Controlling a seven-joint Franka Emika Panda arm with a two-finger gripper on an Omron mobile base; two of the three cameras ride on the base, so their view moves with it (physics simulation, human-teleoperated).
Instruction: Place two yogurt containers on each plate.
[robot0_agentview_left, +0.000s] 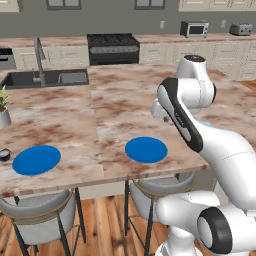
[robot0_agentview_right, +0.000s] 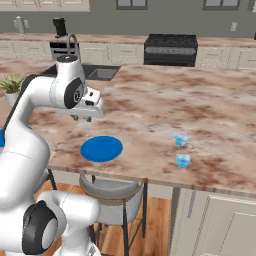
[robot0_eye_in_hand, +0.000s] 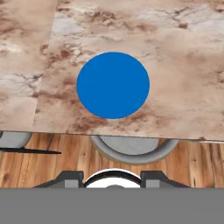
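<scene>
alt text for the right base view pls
Two small yogurt containers sit on the marble counter, right of an empty blue plate. The white arm holds its gripper above the counter, left of that plate.

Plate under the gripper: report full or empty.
Empty. The plate shows plain blue, nothing on it; two yogurt containers sit off on the counter.

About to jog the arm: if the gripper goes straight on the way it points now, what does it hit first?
Most likely the bare blue plate on the island counter: the hand view looks almost straight down at it, nothing between. The gripper hangs a little off the plate's edge, so depth is uncertain.
</scene>
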